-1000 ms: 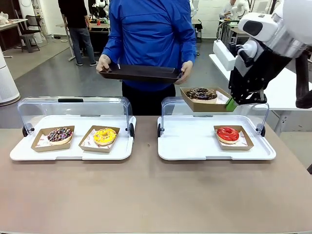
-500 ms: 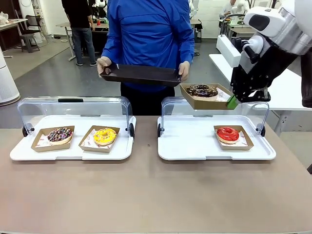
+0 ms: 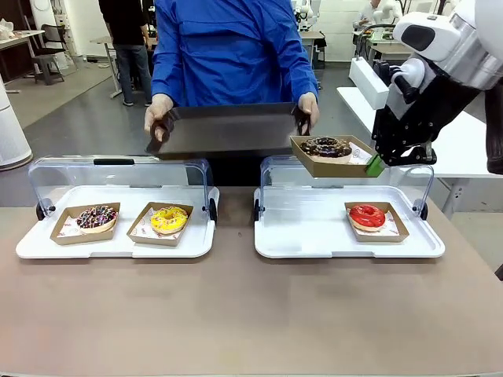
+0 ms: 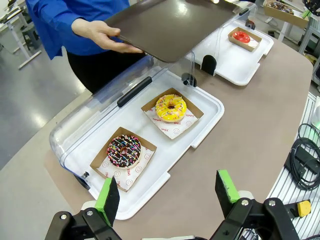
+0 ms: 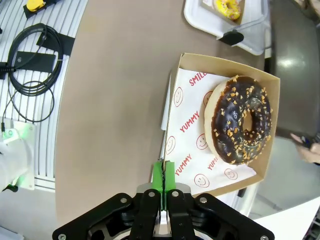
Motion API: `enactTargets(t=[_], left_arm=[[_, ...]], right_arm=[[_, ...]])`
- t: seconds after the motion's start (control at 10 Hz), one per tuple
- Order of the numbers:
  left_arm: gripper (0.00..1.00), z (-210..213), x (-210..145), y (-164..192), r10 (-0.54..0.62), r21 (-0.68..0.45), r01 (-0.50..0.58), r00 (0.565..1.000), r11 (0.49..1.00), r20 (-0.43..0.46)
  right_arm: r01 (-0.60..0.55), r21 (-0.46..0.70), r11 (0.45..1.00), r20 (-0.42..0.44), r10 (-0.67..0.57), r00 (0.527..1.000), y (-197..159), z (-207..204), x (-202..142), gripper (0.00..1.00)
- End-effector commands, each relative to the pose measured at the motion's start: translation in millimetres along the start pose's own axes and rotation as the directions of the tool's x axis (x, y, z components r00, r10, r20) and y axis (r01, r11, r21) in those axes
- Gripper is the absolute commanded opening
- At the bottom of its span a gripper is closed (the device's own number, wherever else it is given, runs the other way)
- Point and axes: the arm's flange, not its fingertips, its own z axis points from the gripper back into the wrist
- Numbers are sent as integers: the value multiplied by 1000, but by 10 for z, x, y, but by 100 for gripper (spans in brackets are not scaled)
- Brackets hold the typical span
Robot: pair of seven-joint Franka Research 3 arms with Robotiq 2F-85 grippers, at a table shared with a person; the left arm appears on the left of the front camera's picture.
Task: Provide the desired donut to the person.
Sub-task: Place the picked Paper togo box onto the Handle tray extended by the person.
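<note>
The chocolate-glazed ring donut with nut crumbs (image 5: 241, 120) sits in a shallow brown cardboard tray (image 3: 338, 168) that is held in the air over the far edge of the right-hand white plastic display tray (image 3: 314, 236), level with its raised clear lid. The right gripper (image 5: 163, 172) is clamped on one thin wall of that cardboard tray, green pads pressed together on it, so the donut rides flat and untouched. Its white paper liner (image 5: 192, 150) reads "YUMMY" and "SMILE" in red among small smiley faces. Just beside it, the person in the bright blue shirt (image 3: 232, 47) holds a dark brown rectangular serving tray (image 3: 228, 129) with both hands at its ends, tipped toward the robot, likely offered as the landing place. A red-glazed donut (image 3: 367, 216) stays boxed at the display tray's right end. Toward the table's left end, the left gripper (image 4: 167, 193) hangs with its jaws apart and empty above the near edge, facing a yellow donut (image 4: 171, 108) and a sprinkled chocolate donut (image 4: 124, 151), whose liners seem to bear the same print.
</note>
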Motion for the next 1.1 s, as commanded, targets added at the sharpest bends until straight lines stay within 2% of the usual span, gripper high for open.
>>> enactTargets(t=[0.0, 1.0], left_arm=[[100, -24, -6, 2, 9, 4, -9, 1000, 1000, 14], [100, -24, -6, 2, 9, 4, -9, 1000, 1000, 14]], right_arm=[[-2, 0, 1000, -12, 2, 1000, 25, -9, -16, 0], [-2, 0, 1000, -12, 2, 1000, 25, -9, -16, 0]])
